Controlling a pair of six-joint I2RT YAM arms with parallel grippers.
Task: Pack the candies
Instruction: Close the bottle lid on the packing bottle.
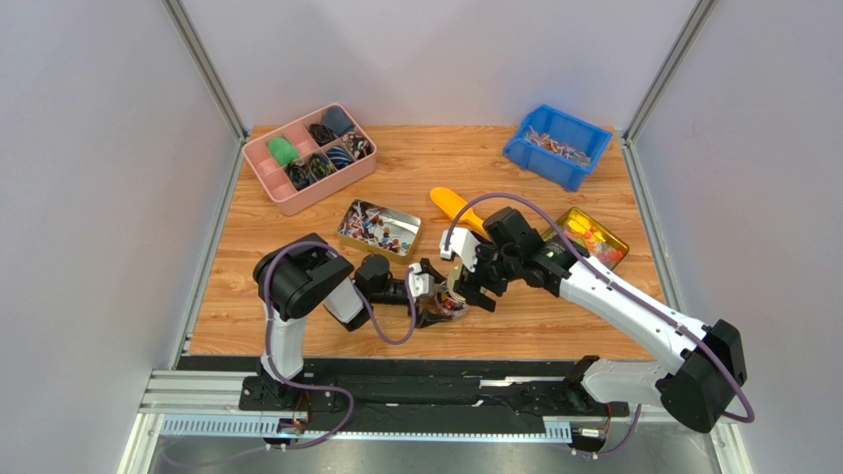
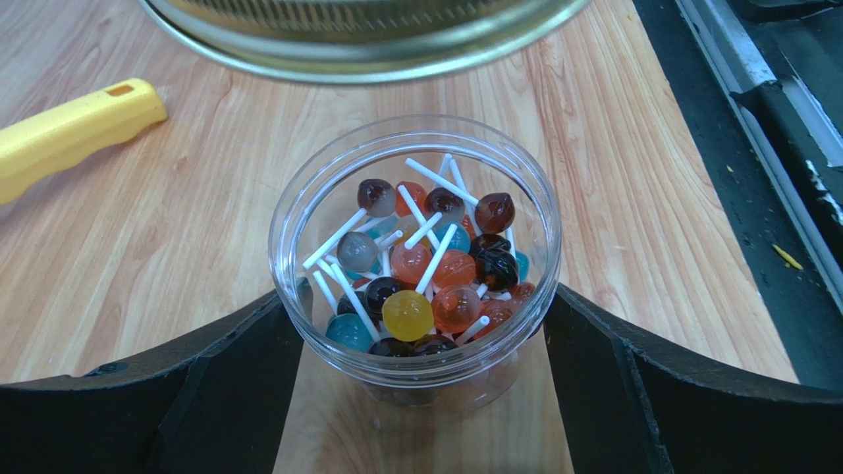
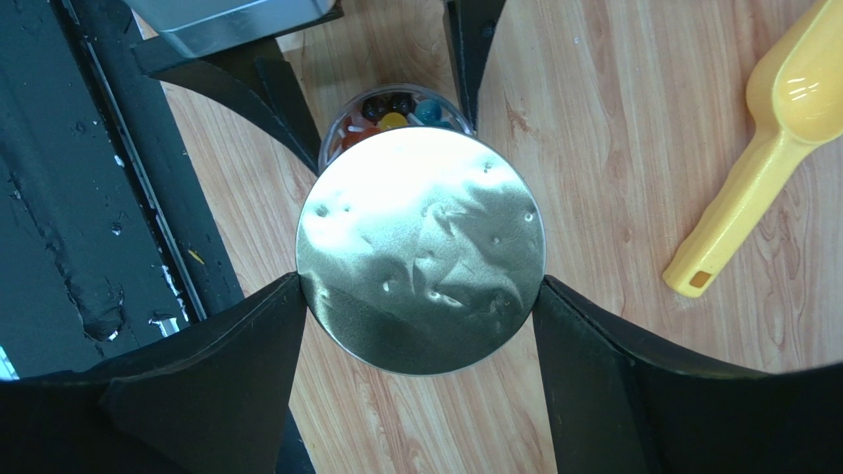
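A clear round jar [image 2: 416, 365] of mixed lollipops stands on the wooden table. My left gripper [image 2: 421, 311] is closing on it, one finger on each side of its wall. My right gripper [image 3: 421, 296] is shut on a round silver metal lid [image 3: 421, 252] and holds it just above the jar [image 3: 396, 107], whose mouth is still open. In the top view both grippers meet at the table's front middle, left [image 1: 438, 296] and right [image 1: 465, 269]. Lollipops lie in an open metal tin behind the left arm. More lie in a blue bin [image 1: 557, 146].
A yellow scoop [image 1: 453, 207] lies behind the grippers and shows in the right wrist view [image 3: 762, 148]. A tin of bright gummies [image 1: 592, 237] sits to the right. A pink compartment box [image 1: 309, 158] stands at the back left. The table's black front rail [image 3: 59, 197] is close by.
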